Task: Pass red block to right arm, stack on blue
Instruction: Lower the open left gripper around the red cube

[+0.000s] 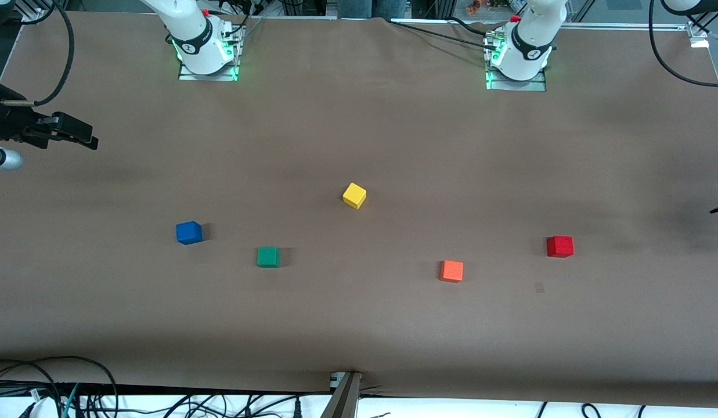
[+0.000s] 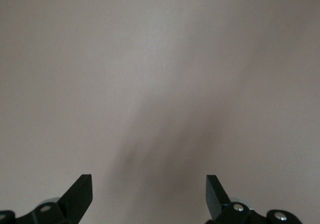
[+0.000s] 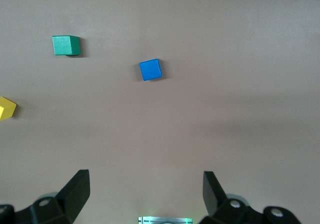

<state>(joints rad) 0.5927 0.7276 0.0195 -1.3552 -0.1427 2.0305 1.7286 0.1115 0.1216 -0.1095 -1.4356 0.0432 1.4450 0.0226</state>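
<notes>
On the brown counter point(image 1: 359, 116): red block point(image 1: 560, 246) toward the left arm's end, blue block point(image 1: 188, 233) toward the right arm's end — well apart, neither held. Left end effector point(image 2: 149, 196) hangs over bare counter, fingers spread and empty. Right end effector point(image 3: 146, 196) likewise apart and empty — above the counter at its own end.

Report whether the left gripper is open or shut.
Open: in its wrist view the left gripper's two black fingers stand wide apart over bare table, holding nothing.
</notes>
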